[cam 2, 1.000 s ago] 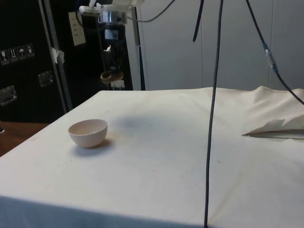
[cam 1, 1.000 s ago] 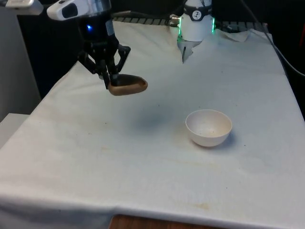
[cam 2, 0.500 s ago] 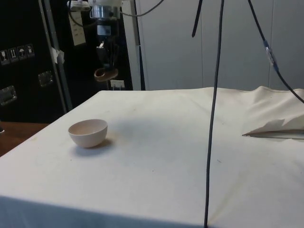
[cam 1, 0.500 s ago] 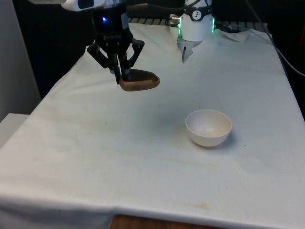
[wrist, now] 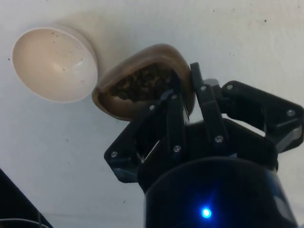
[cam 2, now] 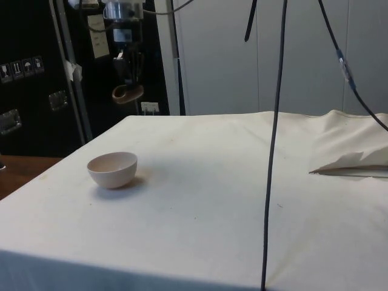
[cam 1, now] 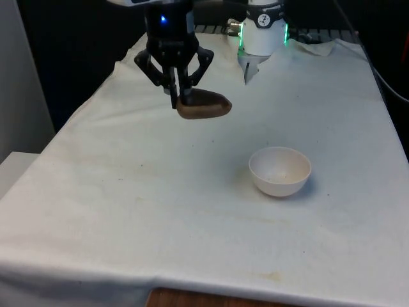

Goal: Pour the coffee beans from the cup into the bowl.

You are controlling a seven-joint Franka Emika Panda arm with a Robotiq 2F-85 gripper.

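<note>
Black jaws pinching the rim of a brown cup — one finger inside, one outside, cup held in the air above the white-clothed counter, dark coffee beans inside it, white bowl resting apart on the counter — toward the front view's right.

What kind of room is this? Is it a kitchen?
Probably not a kitchen: it looks like a robot lab. A gripper holds a brown cup of coffee beans above a cloth-covered table with one white bowl, and cables hang beside dark cabinets.
</note>
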